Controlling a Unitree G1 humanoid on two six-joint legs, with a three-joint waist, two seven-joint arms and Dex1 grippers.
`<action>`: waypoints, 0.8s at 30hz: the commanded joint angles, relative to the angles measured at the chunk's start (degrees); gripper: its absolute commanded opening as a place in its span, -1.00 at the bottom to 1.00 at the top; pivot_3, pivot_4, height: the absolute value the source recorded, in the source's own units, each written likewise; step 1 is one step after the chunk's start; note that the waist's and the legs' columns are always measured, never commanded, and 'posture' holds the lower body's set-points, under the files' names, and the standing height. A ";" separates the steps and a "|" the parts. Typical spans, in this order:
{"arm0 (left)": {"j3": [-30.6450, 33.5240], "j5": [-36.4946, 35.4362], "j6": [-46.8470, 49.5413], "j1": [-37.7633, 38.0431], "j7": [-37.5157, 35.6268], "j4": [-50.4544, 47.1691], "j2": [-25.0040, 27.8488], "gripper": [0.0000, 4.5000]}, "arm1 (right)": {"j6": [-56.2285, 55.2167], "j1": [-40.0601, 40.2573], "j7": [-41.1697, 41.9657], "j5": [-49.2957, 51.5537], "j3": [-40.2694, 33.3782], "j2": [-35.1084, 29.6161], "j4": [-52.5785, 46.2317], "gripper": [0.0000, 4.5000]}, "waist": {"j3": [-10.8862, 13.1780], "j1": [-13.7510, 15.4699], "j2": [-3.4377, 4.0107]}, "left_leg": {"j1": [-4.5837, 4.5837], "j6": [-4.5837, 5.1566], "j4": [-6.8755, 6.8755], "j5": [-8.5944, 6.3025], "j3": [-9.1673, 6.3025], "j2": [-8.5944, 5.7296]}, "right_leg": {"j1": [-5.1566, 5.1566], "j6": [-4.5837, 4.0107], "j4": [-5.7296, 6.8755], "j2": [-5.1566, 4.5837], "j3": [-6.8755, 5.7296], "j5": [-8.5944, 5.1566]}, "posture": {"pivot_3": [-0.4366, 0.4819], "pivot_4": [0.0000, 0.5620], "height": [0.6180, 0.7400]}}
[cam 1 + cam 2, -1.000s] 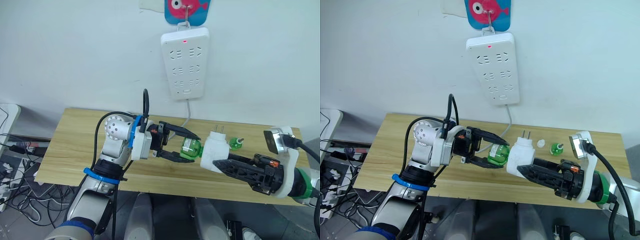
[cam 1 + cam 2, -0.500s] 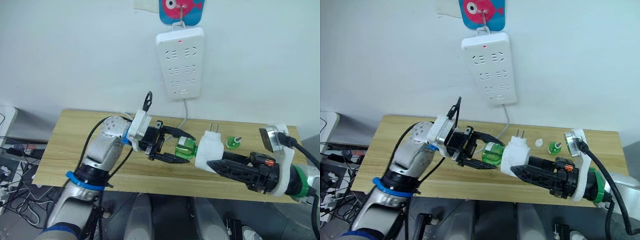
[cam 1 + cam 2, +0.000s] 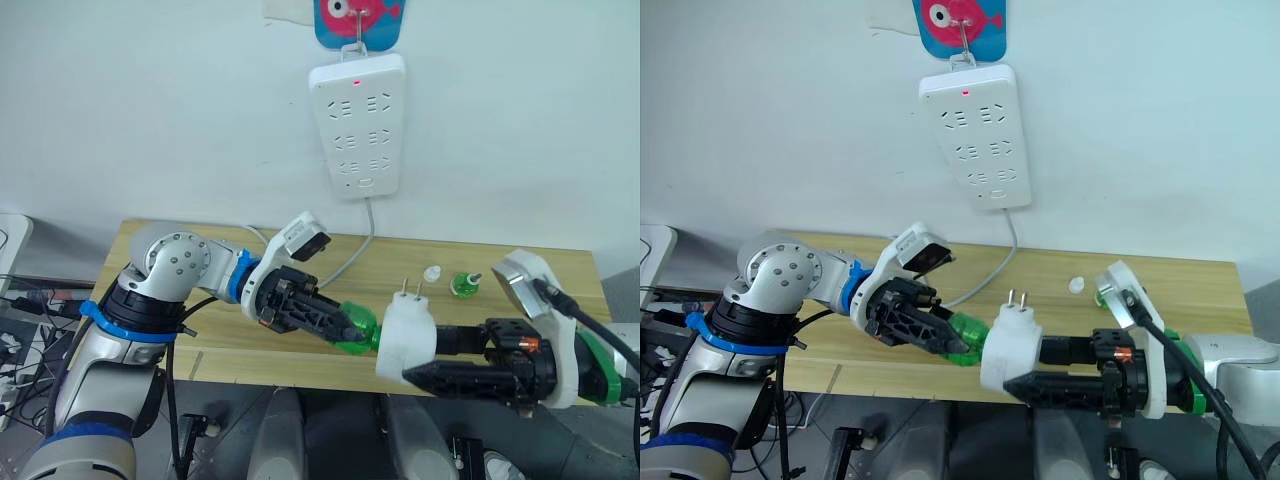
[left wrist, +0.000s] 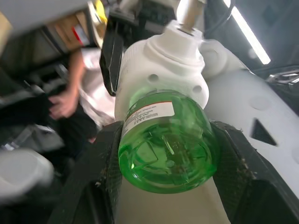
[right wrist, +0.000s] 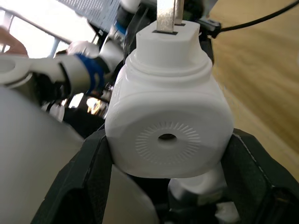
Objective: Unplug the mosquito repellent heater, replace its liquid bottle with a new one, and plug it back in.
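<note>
Over the wooden table (image 3: 200, 340), left claw (image 3: 335, 322) now twisted, gripping green bottle (image 3: 356, 328); right claw (image 3: 425, 360) clamps heater (image 3: 405, 335).

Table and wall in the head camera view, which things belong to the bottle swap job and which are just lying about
Job in hand:
heater, in right gripper
green bottle, in left gripper
small green bottle on the table
power strip on the wall

Lying about:
small white cap
fish wall hook
</note>
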 commanded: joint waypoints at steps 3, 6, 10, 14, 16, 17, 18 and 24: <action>-2.97 -0.74 2.59 -0.34 5.02 1.38 -1.80 0.00 | -0.77 -1.93 -0.55 1.51 -1.65 1.25 1.50 0.32 | 0.00 0.08 0.00 | 0.00 0.01 0.01 0.00 0.00 -0.01 | 0.00 0.00 0.01 -0.01 0.00 0.00 | -0.01 0.20 1.00; -1.48 -0.75 2.59 0.24 7.87 1.17 -3.26 0.00 | -0.53 -1.58 -1.53 1.51 -1.92 2.02 2.00 0.32 | 0.00 0.06 0.00 | 0.00 0.01 0.00 -0.01 0.04 -0.01 | -0.02 0.00 -0.01 -0.01 0.04 0.00 | -0.01 0.21 1.00; -0.26 -2.36 2.59 0.31 10.07 1.87 -4.24 0.00 | -0.56 -0.22 -2.34 1.51 -2.36 3.47 2.49 0.32 | 0.00 0.07 0.00 | -0.01 0.01 0.00 0.00 0.04 -0.01 | -0.02 0.00 0.02 -0.01 0.04 0.00 | 0.00 0.22 1.00; 0.05 -3.00 2.59 0.59 11.03 1.75 -4.35 0.00 | -0.69 1.45 -2.04 1.51 -3.11 4.70 2.76 0.32 | 0.00 0.08 0.00 | -0.01 0.01 0.01 0.00 0.07 -0.02 | -0.03 0.00 0.02 -0.02 0.07 0.00 | 0.00 0.21 1.00; 0.26 -3.49 2.59 0.47 11.66 2.30 -4.61 0.00 | -0.48 1.91 -1.81 1.51 -3.49 4.88 2.88 0.32 | 0.00 0.08 0.00 | -0.01 0.00 0.01 0.00 0.07 -0.02 | -0.03 0.00 0.04 -0.02 0.06 0.00 | 0.00 0.22 1.00; 0.58 -3.33 2.59 0.49 11.93 2.36 -4.91 0.00 | -0.30 2.16 -1.65 1.51 -3.71 4.83 2.86 0.32 | 0.00 0.08 0.00 | 0.00 0.00 0.01 0.00 0.06 -0.01 | -0.03 0.00 0.05 -0.02 0.06 0.00 | 0.00 0.22 1.00; 0.77 -3.32 2.59 0.47 12.13 2.46 -5.10 0.00 | -0.12 2.38 -1.46 1.51 -3.91 4.77 2.83 0.32 | 0.00 0.08 0.00 | 0.00 0.01 0.01 0.00 0.06 -0.01 | -0.03 0.00 0.06 -0.02 0.06 0.00 | 0.00 0.22 1.00; -0.30 -7.76 2.59 -2.00 11.78 7.09 -4.40 0.85 | -0.01 3.97 -0.02 1.51 -5.13 5.07 2.43 0.32 | 0.00 0.08 0.00 | -0.01 0.01 0.02 0.00 0.07 -0.04 | -0.03 0.00 0.06 -0.03 0.06 0.00 | 0.00 0.22 1.00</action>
